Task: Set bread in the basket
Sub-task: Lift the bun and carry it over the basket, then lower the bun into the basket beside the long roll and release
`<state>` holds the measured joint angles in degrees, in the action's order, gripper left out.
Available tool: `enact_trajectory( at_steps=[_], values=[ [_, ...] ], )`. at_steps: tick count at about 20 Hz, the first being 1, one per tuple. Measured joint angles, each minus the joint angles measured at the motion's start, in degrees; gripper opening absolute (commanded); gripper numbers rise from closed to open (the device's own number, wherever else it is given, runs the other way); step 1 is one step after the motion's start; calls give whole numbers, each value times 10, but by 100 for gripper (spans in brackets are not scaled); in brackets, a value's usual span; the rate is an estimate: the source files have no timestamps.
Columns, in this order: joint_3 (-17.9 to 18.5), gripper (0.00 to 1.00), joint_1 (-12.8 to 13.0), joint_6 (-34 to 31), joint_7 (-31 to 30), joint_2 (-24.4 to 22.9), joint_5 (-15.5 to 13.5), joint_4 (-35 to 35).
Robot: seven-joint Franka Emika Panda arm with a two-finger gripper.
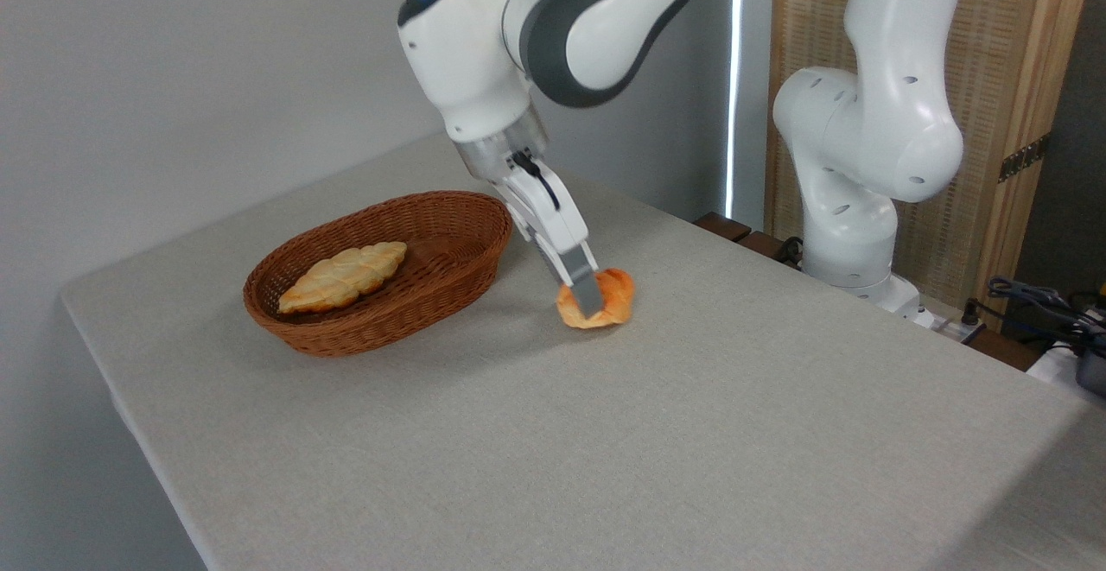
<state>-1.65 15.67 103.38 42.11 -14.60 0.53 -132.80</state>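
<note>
Orange bread sits on the grey desk, and the end effector is right down on it, fingers narrow around the bun, apparently gripping. The basket lies just to its left, so a short leftward carry looks due.

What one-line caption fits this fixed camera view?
Gripper closing around the orange bun on the table, beside a wicker basket holding a braided loaf.

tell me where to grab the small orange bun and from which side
Across its rounded middle, coming down from above and slightly from the basket side, as the gripper does now. The bun sits low on the table, so only its top and flanks are open.
</note>
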Motion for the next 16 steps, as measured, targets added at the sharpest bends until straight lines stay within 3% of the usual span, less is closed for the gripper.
enact_trajectory(
  at_steps=[2,8,11,13,14,16],
  values=[
    [1,58,0,2,0,-5,-3,27],
    [-9,59,1,58,0,-5,-81,93],
    [-45,68,2,129,-21,15,-122,100],
    [-80,76,3,168,-60,42,-130,107],
    [-98,95,4,183,-84,57,-131,112],
    [-134,100,5,204,-135,86,-131,124]
  ],
)
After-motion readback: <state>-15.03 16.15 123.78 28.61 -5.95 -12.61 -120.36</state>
